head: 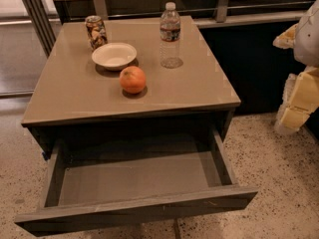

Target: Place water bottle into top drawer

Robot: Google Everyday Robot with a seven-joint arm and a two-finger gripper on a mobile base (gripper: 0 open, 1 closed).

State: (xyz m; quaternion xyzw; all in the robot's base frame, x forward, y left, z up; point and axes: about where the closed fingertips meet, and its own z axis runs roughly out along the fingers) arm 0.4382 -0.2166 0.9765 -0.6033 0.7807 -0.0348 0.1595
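Since the top drawer already stands open beneath the desk, grasping comes next: water bottle upright at the desk's back, jaws well right of the desk, fully open.

Table: tan glossy top, dark frame.
Top drawer: pulled fully out below the tabletop, grey bottom showing, nothing inside.
Water bottle: upright at the back of the tabletop, right of centre, white cap on.
Patterned can: upright, back left.
Bowl: cream, just in front of the can and left of the bottle.
Orange: in front of the bowl, near it.
Gripper: pale yellow and white, at the right edge, off the table and well apart from the bottle.
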